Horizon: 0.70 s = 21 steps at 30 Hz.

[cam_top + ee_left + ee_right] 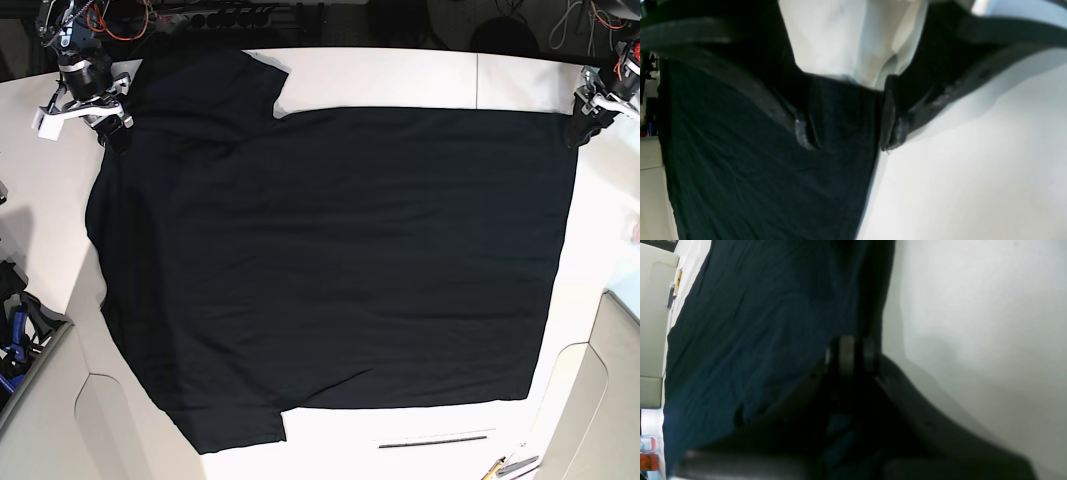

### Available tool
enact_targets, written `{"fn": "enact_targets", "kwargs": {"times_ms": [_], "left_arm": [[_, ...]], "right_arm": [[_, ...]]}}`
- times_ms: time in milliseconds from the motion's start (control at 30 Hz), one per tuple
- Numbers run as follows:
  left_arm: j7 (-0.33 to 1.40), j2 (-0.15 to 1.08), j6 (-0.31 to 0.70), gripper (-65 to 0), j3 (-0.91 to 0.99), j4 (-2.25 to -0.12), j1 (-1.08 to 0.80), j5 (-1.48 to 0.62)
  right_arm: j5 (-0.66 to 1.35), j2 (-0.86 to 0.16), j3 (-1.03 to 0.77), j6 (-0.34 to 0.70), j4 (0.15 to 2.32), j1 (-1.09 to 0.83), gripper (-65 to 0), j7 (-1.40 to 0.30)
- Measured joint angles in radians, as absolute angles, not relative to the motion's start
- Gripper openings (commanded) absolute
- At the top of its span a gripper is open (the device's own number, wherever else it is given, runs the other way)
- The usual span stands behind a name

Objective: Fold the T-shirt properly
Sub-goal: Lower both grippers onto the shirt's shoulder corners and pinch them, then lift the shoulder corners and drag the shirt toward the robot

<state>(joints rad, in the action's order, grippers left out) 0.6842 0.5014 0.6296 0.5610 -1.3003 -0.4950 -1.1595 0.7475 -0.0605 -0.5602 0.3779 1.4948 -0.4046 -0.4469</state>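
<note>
While the table (400, 75) carries everything, one T-shirt (340, 270) lies spread across nearly all of it, plain black side up, no print showing, with sleeves at about eleven o'clock and seven o'clock and the hem running down the three o'clock side.

I have two pincers on it. My left pincer (583, 122) sits at the hem corner near two o'clock; in its wrist view the fingers (888, 113) stand apart with the cloth's edge between them, so I call it wide and not yet closed. My right pincer (108, 125) is at the shoulder near ten o'clock, and in its wrist view the pads (846, 355) stand narrow, close together at the cloth's edge; whether fabric is pinched there I cannot tell.

To do this step well, I judge I should close both on the far edge, lift together at equal height, and carry it toward six o'clock without letting the cloth bunch or twist.

Counted: one shirt, two sleeves, two pincers.
</note>
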Motion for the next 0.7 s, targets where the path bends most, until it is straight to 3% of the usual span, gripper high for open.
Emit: {"fn": "enact_targets", "kwargs": {"times_ms": [67,100,700], "left_arm": [[0.701,0.501,0.644,-63.7,0.556,-1.299,-0.496,-1.15],[0.706,0.498,0.645,-65.0,0.555,-1.299,-0.496,-1.151],[0.829,0.496,0.682,-65.0,0.732,-1.294,-0.538,-1.273]], "right_arm": [[0.748,-0.06,-0.56,0.378,1.495,-0.405,-65.0,-0.447],[0.748,-0.06,-0.56,0.378,1.497,-0.405,-65.0,-0.447],[0.683,-0.057,-0.594,0.371,1.798,-0.598,-65.0,-0.488]]}}
